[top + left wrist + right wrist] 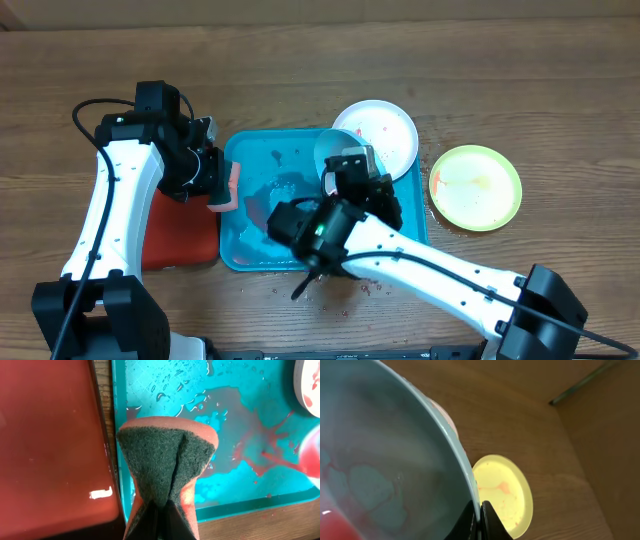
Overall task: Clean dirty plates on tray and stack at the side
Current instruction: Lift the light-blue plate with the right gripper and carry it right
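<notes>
Both were clamped: left gripper [161, 510] on the sponge [167, 455], right gripper [481, 510] on the aqua plate [380, 450], mid-frame overhead; wiping would likely need it steady over the tray [260, 150].

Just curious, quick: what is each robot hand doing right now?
Left gripper: shut on the sponge.
Right gripper: shut on the aqua plate.

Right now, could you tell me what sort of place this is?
Likely a lab bench staged for dishwashing: a wooden table, a sauce-smeared tray, and a sponge in the left gripper.
</notes>
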`<state>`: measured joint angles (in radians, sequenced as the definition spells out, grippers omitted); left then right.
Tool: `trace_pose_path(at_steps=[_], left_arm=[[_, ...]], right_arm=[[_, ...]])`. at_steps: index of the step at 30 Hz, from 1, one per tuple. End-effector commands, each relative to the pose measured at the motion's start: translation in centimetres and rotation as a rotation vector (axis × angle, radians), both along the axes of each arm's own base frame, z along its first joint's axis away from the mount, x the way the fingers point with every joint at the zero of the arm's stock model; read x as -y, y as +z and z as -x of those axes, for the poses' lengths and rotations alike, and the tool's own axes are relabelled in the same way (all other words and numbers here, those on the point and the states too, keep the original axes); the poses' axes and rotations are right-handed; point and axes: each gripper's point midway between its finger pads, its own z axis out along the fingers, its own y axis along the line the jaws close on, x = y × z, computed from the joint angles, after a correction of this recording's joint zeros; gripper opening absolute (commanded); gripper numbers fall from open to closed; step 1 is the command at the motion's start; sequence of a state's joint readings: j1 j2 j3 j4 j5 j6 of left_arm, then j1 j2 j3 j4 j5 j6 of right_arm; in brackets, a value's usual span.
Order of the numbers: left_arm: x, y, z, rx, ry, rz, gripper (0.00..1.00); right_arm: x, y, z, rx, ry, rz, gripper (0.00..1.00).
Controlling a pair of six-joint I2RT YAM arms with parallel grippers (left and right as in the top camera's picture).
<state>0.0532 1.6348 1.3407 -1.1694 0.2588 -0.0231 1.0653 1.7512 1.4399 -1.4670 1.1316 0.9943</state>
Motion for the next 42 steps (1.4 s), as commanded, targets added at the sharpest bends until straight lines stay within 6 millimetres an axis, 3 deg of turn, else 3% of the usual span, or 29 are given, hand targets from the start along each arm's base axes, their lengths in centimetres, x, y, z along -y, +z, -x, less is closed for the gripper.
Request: trace_pose_path(at_steps=[1, 15, 30, 36, 42], left_arm=[[0.2, 0.3, -0.2, 0.007, 0.013, 0.023, 0.04], [0.2, 0.2, -0.2, 0.007, 0.013, 0.023, 0.04], [0.2, 0.2, -0.2, 0.005, 0.019, 0.024, 0.04], [0.2, 0.2, -0.2, 0.003, 0.027, 0.025, 0.04], [0.2, 0.2, -0.2, 0.003, 0.028, 0.025, 0.04]], right_arm=[[-0.5, 3.6, -0.4, 0.177, 0.029, 0.001, 0.04], [-2.6, 8.3, 0.2, 0.412, 0.153, 0.137, 0.04], [-3.0, 8.5, 0.6, 0.413, 0.171, 0.137, 0.04], [-2.9, 6.3, 0.8, 0.318, 0.138, 0.048, 0.04], [-2.6, -1.6, 2.6, -0.021, -0.057, -0.278, 0.04]])
